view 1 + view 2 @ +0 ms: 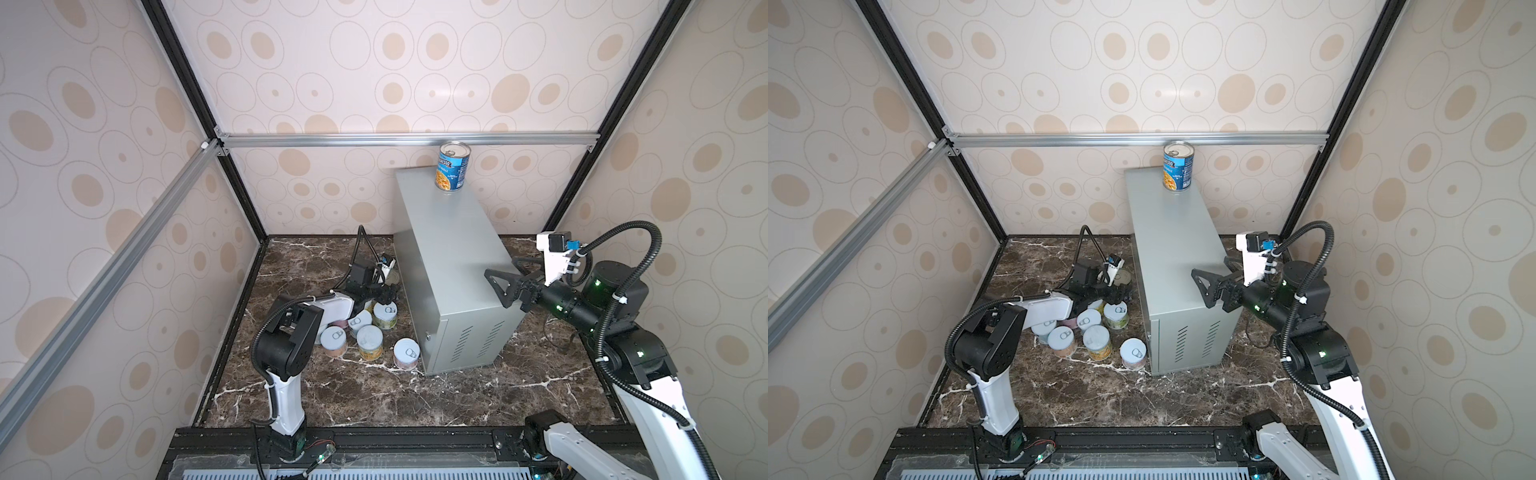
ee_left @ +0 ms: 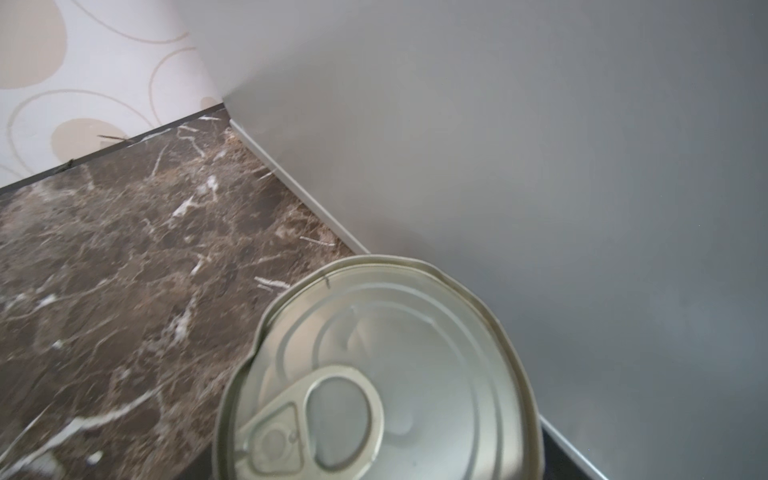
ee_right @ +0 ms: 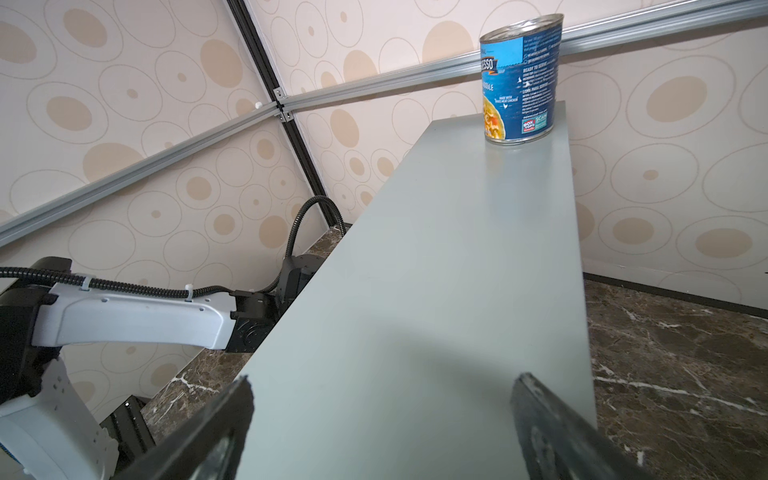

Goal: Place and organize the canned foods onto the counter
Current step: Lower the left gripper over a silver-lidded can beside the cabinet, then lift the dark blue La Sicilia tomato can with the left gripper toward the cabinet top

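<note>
The left wrist view alone shows the metal-topped can (image 2: 374,374) lid close up. The left pincer (image 1: 386,293) clenches it on the marble (image 1: 374,399), left of the bench (image 1: 449,249). Over the bench's near end, the right pincer (image 3: 382,380) hangs released. The blue can (image 1: 452,166) stands at the far end.

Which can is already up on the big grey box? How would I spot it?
Find the tall grey metal box on the brown marble surface. At the far end of its flat top, by the back wall, one can stands upright. It is the only can up there, taller than the short white-lidded cans below, with a blue label and bare metal top.
</note>
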Controlling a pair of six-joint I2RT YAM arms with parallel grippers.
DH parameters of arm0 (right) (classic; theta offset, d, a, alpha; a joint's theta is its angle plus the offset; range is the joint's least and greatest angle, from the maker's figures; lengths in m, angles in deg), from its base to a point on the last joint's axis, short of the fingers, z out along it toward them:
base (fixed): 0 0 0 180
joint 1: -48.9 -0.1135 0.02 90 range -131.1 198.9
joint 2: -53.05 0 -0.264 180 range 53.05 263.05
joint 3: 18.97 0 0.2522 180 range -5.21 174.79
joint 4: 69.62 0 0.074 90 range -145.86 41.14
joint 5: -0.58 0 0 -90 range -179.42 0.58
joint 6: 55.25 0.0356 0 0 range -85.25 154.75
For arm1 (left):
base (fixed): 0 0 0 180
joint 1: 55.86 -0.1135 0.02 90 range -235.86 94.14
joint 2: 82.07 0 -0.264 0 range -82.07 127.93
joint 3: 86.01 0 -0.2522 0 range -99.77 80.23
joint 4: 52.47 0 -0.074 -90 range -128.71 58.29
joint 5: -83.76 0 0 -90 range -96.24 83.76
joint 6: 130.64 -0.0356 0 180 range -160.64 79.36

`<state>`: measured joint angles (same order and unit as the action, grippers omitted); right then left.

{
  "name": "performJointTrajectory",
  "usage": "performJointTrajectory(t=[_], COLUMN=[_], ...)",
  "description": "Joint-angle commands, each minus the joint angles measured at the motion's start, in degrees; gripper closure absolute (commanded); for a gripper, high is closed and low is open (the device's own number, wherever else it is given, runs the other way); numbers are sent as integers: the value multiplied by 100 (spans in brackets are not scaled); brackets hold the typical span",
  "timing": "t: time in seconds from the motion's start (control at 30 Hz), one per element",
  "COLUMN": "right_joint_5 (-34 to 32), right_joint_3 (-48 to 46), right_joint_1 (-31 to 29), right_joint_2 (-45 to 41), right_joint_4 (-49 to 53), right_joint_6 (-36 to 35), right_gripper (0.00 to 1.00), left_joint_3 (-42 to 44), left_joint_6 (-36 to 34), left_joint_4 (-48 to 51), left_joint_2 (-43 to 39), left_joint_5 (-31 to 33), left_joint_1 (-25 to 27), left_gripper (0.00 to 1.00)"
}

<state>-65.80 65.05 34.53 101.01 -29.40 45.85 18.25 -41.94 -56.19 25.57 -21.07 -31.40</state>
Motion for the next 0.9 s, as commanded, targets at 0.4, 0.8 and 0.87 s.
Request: performJointTrajectory(t=[0.4, 0.8, 0.87], right_joint_5=[304, 260, 244], right_joint_3=[-135, -25, 34], right_joint_1=[-20, -31, -26], right_joint_2=[51, 147, 173], right_joint_4=[-421, -466, -444], right_joint_6=[58, 235, 253], right_gripper=[0, 0, 0], left_joint_3=[-1231, -3437, -3859], left_joint_6=[-282, -769, -822], left_joint_4=[1375, 3720, 4006], left_joint_2=[-1344, -1649, -1666], left_joint_5=[443, 386, 260], left_joint_1=[-100, -116, -120], left_gripper=[100, 100, 100])
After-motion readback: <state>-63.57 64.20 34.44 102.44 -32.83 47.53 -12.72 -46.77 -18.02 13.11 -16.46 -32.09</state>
